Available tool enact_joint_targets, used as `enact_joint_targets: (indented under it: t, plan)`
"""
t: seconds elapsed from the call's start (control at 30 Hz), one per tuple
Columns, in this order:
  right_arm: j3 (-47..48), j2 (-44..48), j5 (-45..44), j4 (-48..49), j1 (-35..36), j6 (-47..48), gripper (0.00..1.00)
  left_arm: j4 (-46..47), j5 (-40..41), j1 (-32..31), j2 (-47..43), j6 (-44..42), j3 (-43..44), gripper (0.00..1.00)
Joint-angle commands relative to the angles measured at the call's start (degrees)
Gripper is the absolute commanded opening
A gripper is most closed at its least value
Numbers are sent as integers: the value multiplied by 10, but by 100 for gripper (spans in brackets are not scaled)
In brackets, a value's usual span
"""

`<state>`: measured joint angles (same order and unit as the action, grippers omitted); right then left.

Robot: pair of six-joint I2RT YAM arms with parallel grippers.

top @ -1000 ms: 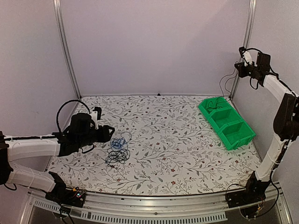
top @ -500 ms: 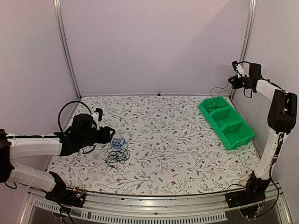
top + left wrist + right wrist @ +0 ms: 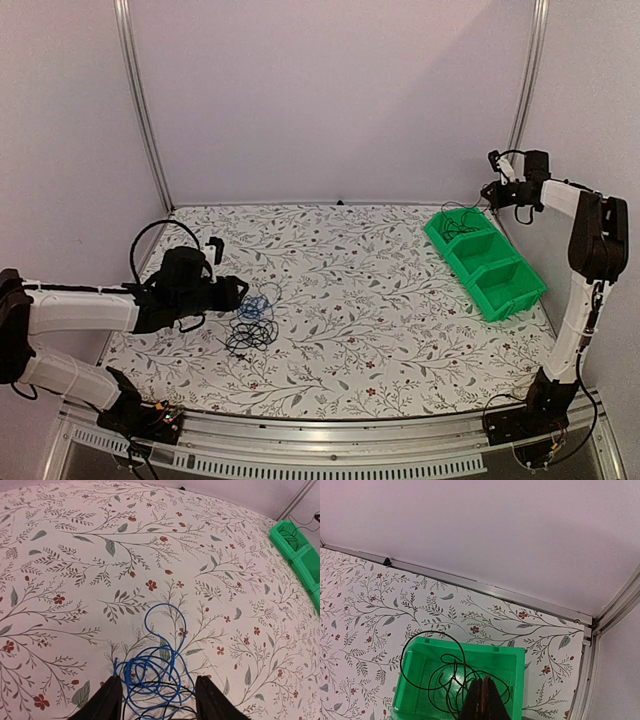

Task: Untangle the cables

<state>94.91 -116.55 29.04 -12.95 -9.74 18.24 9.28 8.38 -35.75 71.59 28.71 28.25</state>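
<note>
Green bins (image 3: 500, 285) stand in a row at 3 o'clock on the flowered counter (image 3: 350, 340) in the overhead view. The loose tangle lies at 8 o'clock, with the blue cable (image 3: 254, 305) on its far side and the black cables (image 3: 250, 336) nearer me. My left hand (image 3: 232, 292) hangs at 9 o'clock of the blue cable, about half open. My right hand (image 3: 487, 190) is above the farthest compartment, and a thin black cable (image 3: 458, 222) runs from it down into that compartment. A second ago this hand was much higher, up by the corner post (image 3: 522, 90). It has come down, and more of the cable now lies in the bin. My left hand has barely shifted.

From my left wrist, my two fingers (image 3: 107, 702) stand apart at 6 o'clock with the blue coils between them. I cannot tell whether they touch the cable. A green bin shows at 2 o'clock.

From my right wrist, my fingers are pressed together at 6 o'clock, pinching the thin black cable. Its loops lie in the green compartment below.
</note>
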Motion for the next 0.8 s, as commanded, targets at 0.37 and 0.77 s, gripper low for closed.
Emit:
enact_joint_targets:
  t: [0.37, 0.77]
  plan:
    - [43, -85, -126, -98, 56, 54, 0, 16, -1, -4, 17, -7, 17, 50]
    - [112, -146, -194, -141, 75, 53, 0, 13, 1, -4, 13, -2, 13, 49]
